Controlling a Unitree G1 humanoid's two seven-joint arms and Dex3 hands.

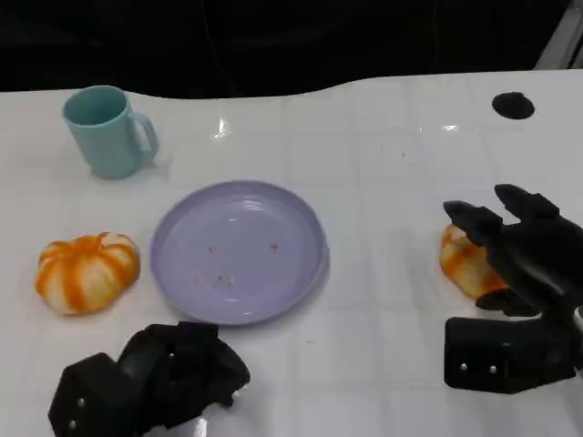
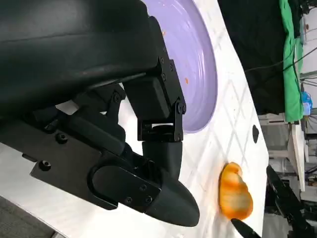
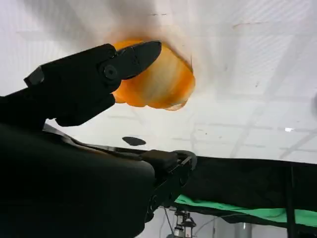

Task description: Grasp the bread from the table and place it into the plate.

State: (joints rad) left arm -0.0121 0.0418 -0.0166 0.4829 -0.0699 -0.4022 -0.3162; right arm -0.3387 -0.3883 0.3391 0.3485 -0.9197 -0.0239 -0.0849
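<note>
An orange-and-white bread roll lies on the white table at the right, partly covered by my right hand. The hand's fingers are spread above and beside the roll. In the right wrist view one black finger lies across the near side of the roll; no grip shows. The lilac plate sits at the table's middle with only crumbs in it. My left hand rests at the front left with its fingers curled in, holding nothing. The left wrist view shows the plate and the roll beyond it.
A second orange-and-white roll lies left of the plate. A teal mug stands at the back left. A black round spot marks the table at the back right. Bare table lies between the plate and the right roll.
</note>
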